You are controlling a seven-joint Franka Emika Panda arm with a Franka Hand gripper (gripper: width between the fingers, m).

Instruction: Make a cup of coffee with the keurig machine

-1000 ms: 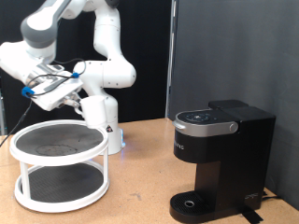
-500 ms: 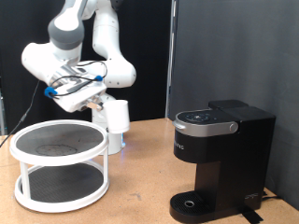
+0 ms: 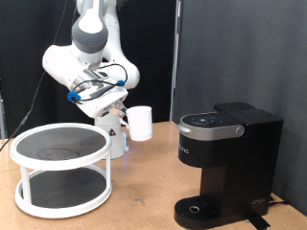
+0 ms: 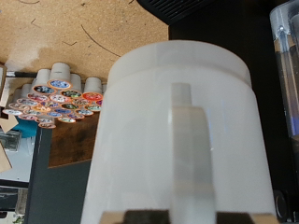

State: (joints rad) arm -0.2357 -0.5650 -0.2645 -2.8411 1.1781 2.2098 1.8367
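Above the wooden counter (image 3: 144, 177), between the white two-tier round rack (image 3: 59, 171) and the black boxy keurig machine (image 3: 225, 163), we see the end effector (image 3: 123, 119) clamped on the plain white ceramic cup (image 3: 140, 123), held in the air at about the height of the machine's closed lid. In the wrist view the cup (image 4: 177, 140) fills the picture, handle facing us, with a cluster of colourful-topped coffee pods (image 4: 56, 98) lying on the surface behind it.
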